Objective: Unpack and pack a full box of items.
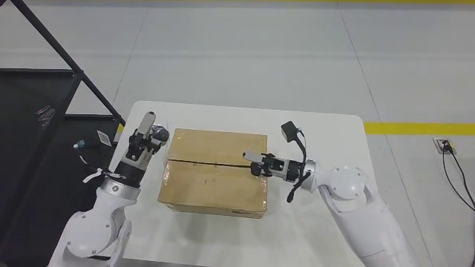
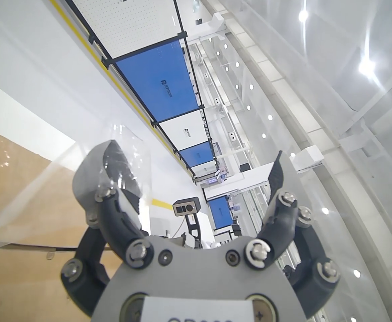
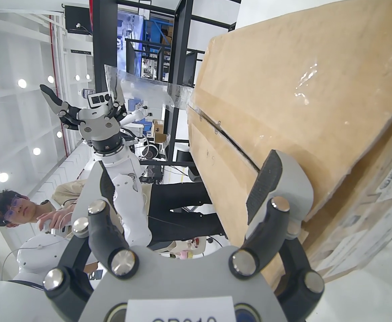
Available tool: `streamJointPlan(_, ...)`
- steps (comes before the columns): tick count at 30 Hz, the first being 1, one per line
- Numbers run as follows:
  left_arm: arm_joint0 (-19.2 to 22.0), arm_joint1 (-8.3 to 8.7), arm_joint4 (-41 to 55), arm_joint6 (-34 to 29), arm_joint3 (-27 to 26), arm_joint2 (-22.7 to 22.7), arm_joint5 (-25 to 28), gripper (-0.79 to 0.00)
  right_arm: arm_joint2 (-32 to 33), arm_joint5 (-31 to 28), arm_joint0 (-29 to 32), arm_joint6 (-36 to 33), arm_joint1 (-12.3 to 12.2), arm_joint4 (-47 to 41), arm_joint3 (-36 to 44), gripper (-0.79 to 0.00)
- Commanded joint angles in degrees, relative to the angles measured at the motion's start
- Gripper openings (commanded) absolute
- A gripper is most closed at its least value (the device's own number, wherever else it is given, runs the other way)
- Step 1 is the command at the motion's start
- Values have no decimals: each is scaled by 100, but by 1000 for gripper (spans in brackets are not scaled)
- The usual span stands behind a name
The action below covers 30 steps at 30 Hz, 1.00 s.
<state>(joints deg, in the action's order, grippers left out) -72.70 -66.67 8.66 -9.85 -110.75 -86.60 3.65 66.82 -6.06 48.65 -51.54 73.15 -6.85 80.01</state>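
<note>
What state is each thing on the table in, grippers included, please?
cardboard box, flaps shut.
left gripper, open.
right gripper, open, one finger at the box's seam.
clear tape, lifted, stretched from the box's edge to the left gripper's finger.

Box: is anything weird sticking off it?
Yes. A strip of clear tape stands off the end of the box at the flap seam, stretched through the air. Its far end clings to one finger of the open left gripper, stuck on rather than pinched.
</note>
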Motion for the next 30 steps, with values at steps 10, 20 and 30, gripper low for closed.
streamJointPlan(10,140,-50,-536,-48,165,477,-57,0,446,-140,514,32,-140,-43,427,0)
streamJointPlan(20,193,-100,-1188,-25,350,920,-33,0,668,-308,743,20,-219,-179,451,0)
streamJointPlan(30,301,-170,-1513,18,469,1302,-63,0,819,-434,855,-3,-281,-331,344,0)
